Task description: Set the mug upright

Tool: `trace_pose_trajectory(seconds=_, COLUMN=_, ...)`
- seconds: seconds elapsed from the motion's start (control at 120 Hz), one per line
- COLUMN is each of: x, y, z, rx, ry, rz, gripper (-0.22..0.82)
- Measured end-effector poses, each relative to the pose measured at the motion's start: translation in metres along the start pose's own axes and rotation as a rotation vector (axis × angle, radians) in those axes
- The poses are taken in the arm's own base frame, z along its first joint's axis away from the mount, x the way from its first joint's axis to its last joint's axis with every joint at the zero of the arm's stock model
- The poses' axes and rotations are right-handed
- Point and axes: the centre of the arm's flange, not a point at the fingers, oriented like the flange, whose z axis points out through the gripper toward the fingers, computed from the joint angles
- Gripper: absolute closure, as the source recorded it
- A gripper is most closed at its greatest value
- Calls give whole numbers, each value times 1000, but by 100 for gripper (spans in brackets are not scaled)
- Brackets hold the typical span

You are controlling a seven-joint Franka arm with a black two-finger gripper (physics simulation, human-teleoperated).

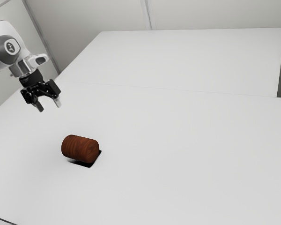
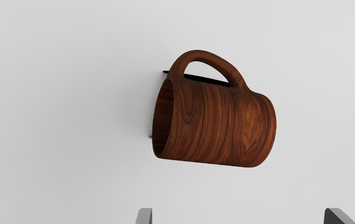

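The mug point(image 1: 78, 148) lies on its side on the worktop point(image 1: 187, 154), so it does not stand as the task wants it. Its closed base point(image 1: 91, 153) faces roughly toward the exterior view's right, and its open mouth point(image 2: 163, 119) is at the end away from there. The handle point(image 2: 197, 55) sticks out from the body on the side farther from the fingertips in the wrist view. Above the mug and toward the exterior view's left of it hangs the gripper point(image 1: 50, 107), its jaws wide apart with nothing between them. The step in hand, as I judge it, is to reach the mug and take hold of it. The gap between the jaws now runs roughly along the mug's length, so a turn of about a quarter before coming down would let them close across the round body instead. I would aim for the body clear of the handle, keep both sides evenly straddled, and close gently, since smooth curved wood may roll or squirm away if one side is touched early. After a small lift, the mug should be tipped so that the mouth rises and the base swings under it, then lowered until the base sits flat before letting go; released tilted, it could topple again.
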Motion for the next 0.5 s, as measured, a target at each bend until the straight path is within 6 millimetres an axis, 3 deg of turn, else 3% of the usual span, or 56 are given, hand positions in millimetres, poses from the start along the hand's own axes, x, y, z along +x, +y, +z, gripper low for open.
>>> trace_pose_trajectory(seconds=0.225, x=1, y=-45, z=47, rx=-79, ry=-5, rz=7, gripper=0)
trace_pose_trajectory(seconds=0.5, x=2, y=-44, z=91, rx=-156, ry=25, rz=84, gripper=0)
